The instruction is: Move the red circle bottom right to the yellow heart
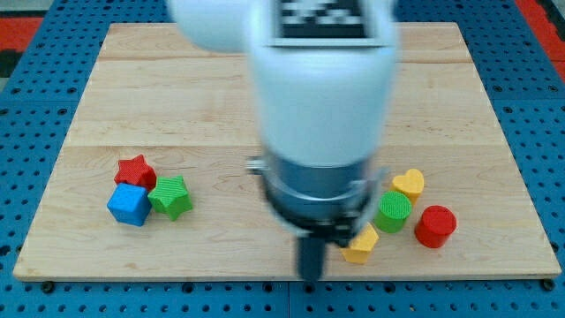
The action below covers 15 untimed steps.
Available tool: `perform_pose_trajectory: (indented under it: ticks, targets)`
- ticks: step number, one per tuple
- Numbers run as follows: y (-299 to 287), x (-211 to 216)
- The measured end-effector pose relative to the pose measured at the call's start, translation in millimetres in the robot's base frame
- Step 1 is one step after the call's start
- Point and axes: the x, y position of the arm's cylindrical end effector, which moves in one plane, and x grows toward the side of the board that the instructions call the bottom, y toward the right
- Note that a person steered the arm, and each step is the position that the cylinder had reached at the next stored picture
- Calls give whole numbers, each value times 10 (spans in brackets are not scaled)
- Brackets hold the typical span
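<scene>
The red circle (435, 226) lies at the view's lower right, just below and right of the yellow heart (409, 184). A green circle (394, 211) sits between them, touching the heart's lower left. A second yellow block (360, 244), whose shape is unclear, lies left of and below the green circle. My tip (309, 276) is near the board's bottom edge, left of that yellow block and far left of the red circle. The arm's large white body hides the board's middle.
A red star (135, 170), a blue cube (129, 205) and a green star (170, 197) cluster at the view's lower left. The wooden board (494, 106) rests on a blue perforated table.
</scene>
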Motion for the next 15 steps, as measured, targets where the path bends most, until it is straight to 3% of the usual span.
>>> perform_pose_trajectory:
  ticks: [2,3,5,7,8,9,11,12,13,14,15]
  targets:
    - [868,-79]
    - [1044,0]
    - [1257,-519]
    - [1536,-401]
    - [1954,-493]
    - [2007,-710]
    - [1593,-686]
    - [1821,-911]
    - [1509,-1653]
    - [382,-2028]
    - [-1131,-2171]
